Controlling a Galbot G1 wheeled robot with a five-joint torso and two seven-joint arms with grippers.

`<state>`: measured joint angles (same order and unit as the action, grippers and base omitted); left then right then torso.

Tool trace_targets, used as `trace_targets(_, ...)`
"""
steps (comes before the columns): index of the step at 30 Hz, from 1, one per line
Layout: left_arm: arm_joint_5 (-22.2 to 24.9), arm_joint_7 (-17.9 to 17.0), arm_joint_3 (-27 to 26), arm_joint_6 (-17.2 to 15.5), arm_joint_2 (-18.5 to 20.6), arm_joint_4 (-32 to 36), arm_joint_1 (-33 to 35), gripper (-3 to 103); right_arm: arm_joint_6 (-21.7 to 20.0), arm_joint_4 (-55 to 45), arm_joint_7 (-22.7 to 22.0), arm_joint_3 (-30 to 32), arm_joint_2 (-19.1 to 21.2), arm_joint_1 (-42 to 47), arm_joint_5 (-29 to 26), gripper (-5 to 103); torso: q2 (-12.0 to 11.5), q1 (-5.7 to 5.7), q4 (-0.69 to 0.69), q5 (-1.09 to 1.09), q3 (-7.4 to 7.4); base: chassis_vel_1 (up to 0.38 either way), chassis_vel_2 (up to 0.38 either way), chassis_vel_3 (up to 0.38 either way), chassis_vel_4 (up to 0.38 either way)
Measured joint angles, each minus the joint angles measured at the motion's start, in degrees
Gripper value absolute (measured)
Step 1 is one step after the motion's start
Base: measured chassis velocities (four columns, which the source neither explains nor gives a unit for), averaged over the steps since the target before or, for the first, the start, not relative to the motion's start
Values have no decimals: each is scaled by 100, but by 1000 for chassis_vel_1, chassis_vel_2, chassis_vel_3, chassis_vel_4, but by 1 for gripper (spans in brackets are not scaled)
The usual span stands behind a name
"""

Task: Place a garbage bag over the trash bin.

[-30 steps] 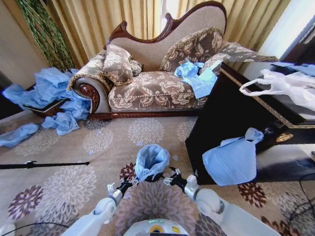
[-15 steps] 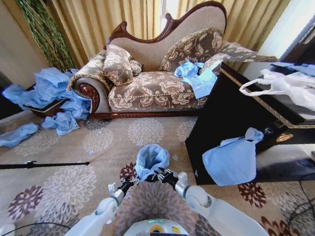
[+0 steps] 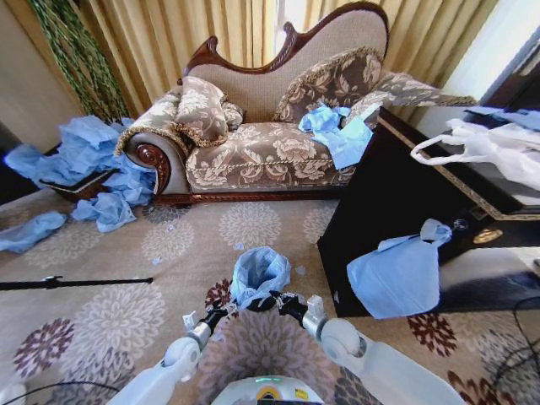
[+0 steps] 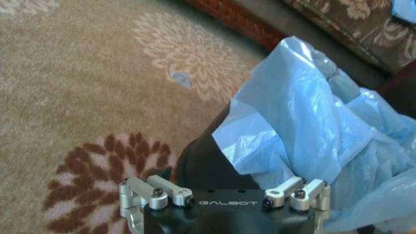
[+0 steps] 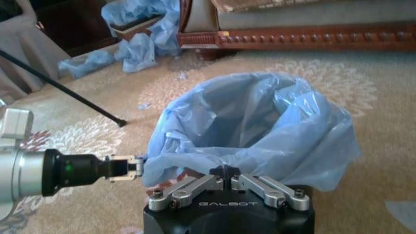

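I log: crinkly translucent light-blue garbage bag (image 3: 258,274) draped over small black round trash bin (image 4: 208,163); right gripper (image 5: 224,171) apparently pinching its rim, left gripper (image 3: 221,309) alongside, left claw open, right claw shut.

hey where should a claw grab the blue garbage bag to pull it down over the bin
Probably the loose bag rim standing above the trash bin, on the sofa side, reaching over the top: the garbage bag bunches highest there. The right claw and left claw sit at the near rim.
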<state>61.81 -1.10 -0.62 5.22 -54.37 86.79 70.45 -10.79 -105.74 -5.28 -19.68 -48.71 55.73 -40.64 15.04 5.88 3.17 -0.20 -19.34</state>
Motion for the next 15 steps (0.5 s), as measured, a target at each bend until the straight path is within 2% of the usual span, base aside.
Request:
trace_targets(2,47,-6,-16,-11,30,58,8,100,330,-19,163,57,62,94,424,0,0,0,0,1,0,0,0,0,0)
trace_targets(3,47,-6,-16,-11,30,58,8,100,330,-19,163,57,62,94,424,0,0,0,0,1,0,0,0,0,0)
trace_targets(4,56,-7,-16,-14,41,66,14,100,481,-23,238,76,98,125,682,-3,0,0,0,0,0,0,0,0,0)
trace_targets(7,64,-8,-16,-18,46,66,22,100,569,-53,263,73,131,155,1000,12,0,0,0,0,0,0,0,0,0)
trace_targets(9,68,-8,-19,-18,43,68,28,100,569,-52,254,63,125,155,1036,12,0,0,0,0,0,0,0,0,0)
trace_targets(11,82,-5,-37,-21,40,89,47,100,554,16,238,8,83,109,1120,22,0,0,0,0,0,0,0,0,0)
trace_targets(12,82,-5,-37,-21,40,89,47,100,554,16,238,8,83,109,1120,22,0,0,0,0,0,0,0,0,0)
trace_targets(15,95,-1,-62,-25,56,98,60,100,503,55,235,-71,94,14,1150,38,0,0,-1,1,0,0,0,0,0)
